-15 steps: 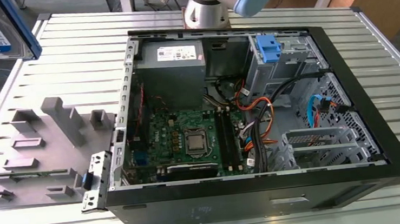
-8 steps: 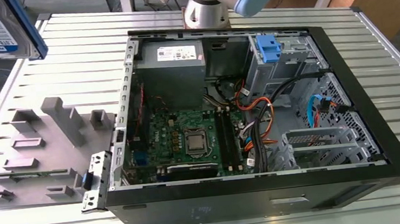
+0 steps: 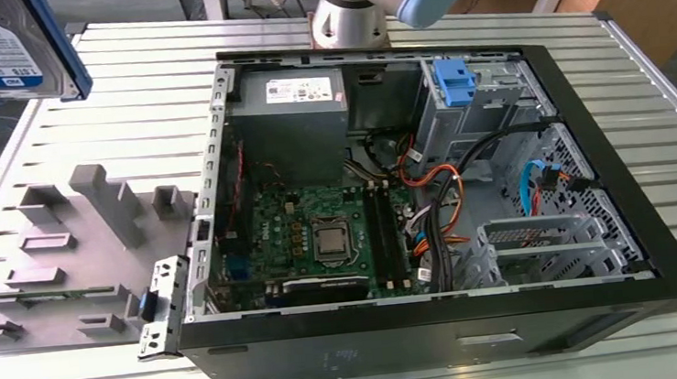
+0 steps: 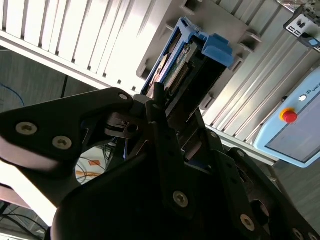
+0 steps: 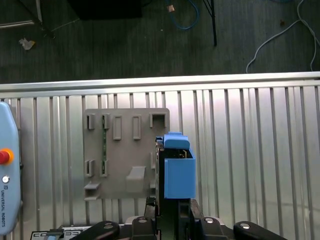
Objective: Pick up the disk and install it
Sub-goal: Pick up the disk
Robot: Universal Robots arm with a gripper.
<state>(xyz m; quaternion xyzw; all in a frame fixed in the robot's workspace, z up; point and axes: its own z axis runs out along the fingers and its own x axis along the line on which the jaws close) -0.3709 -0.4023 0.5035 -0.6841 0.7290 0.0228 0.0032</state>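
Note:
The disk (image 3: 1, 44) hangs high over the exterior view's left side, close to the camera, its white-and-blue label facing out and a blue bracket along its edge. In both wrist views my gripper (image 4: 167, 112) (image 5: 170, 207) is shut on the disk (image 4: 175, 75), whose blue bracket (image 5: 178, 170) points away from the wrist. In the first wrist view the disk hovers above the edge of the grey holder plate (image 5: 125, 150) on the ribbed metal table (image 5: 240, 150).
An open computer case (image 3: 635, 219) lies on the table, with a motherboard (image 3: 318, 237), a grey power supply (image 3: 288, 102), cables and a drive bay carrying a blue tab (image 3: 452, 78). The arm's base (image 3: 354, 13) stands behind it. A pendant (image 5: 7, 185) lies beside the holder plate.

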